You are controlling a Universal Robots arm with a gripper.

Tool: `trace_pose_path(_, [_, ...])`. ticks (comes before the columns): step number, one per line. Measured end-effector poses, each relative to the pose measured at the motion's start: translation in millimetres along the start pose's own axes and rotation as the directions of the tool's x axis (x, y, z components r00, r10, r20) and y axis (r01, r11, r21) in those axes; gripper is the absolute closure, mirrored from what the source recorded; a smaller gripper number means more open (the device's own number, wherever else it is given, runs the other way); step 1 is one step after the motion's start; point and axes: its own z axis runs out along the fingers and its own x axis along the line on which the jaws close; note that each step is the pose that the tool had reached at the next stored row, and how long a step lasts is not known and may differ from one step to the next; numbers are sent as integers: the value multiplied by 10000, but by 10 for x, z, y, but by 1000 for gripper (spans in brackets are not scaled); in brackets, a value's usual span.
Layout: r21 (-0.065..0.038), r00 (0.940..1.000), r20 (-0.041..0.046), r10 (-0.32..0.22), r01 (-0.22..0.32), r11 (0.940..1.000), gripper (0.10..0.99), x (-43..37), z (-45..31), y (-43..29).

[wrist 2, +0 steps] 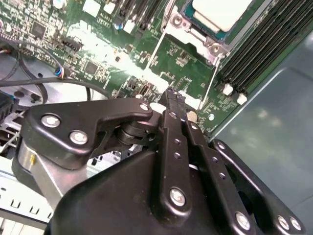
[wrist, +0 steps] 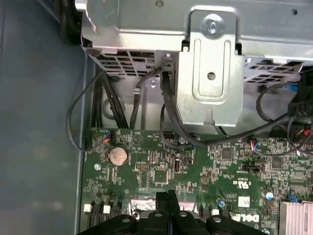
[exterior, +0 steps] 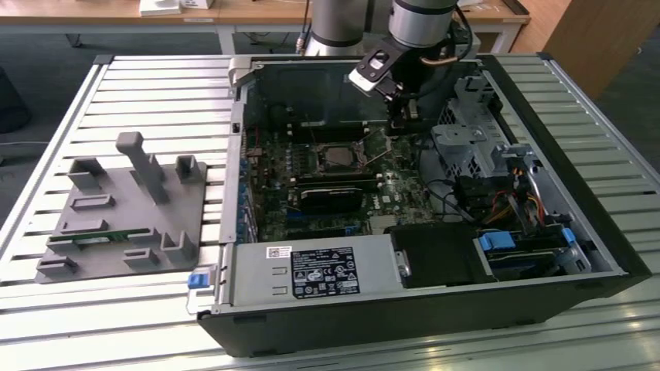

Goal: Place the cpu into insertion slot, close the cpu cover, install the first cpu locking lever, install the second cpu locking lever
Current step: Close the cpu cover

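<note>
The claw (exterior: 400,117) hangs low inside the open case (exterior: 413,309), close above the green board (wrist 2: 98,44). In both wrist views its two fingers (wrist: 167,198) are pressed together. Nothing can be seen between them, so the claw (wrist 2: 173,98) looks closed and empty.

The cpu (exterior: 336,158) is not in the claw. It lies flat in its slot in the middle of the board. In the second wrist view its pale shiny top (wrist 2: 222,12) faces up, and the metal cover (wrist 2: 195,35) seems to lie down around it.

In the exterior view, the cpu is toward the exterior view's left of the claw and a bit nearer the camera. They are near each other but not touching.

In the second wrist view, two thin wires run from the slot's corners toward the claw. One lever (wrist 2: 155,51) is on one side. The other lever (wrist 2: 211,78) ends just beside the claw tips. Both run the long way, pointing from slot to claw. They look loose, not hooked down.

The case rests on a slatted worktop (exterior: 124,93). A grey holder (exterior: 113,224) sits close beside it.
</note>
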Motion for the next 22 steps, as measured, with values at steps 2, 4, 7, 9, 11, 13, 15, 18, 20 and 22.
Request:
trace_pose_path(2, [0, 10000, 6, 0, 0, 10000, 980, 7, 5, 29])
trace_pose_path(4, [1, 10000, 18, -1, 1, 10000, 980, 13, 10, 48])
trace_pose_path(7, [2, 10000, 36, 15, -15, 10000, 980, 28, 19, 77])
trace_pose_path(9, [1, 10000, 39, 35, -35, 10000, 980, 37, 26, 93])
trace_pose_path(11, [2, 10000, 44, 49, -49, 10000, 980, 44, 35, 107])
trace_pose_path(13, [2, 10000, 47, 55, -55, 10000, 980, 53, 46, 128])
trace_pose_path(15, [3, 10000, 50, 59, -59, 10000, 980, 60, 59, 146])
trace_pose_path(18, [4, 10000, 55, 66, -66, 10000, 980, 67, 85, 163])
trace_pose_path(20, [21, 10000, 54, 68, -68, 10000, 980, 68, 120, 164])
trace_pose_path(22, [46, 10000, 54, 67, -68, 10000, 980, 67, 157, 163])
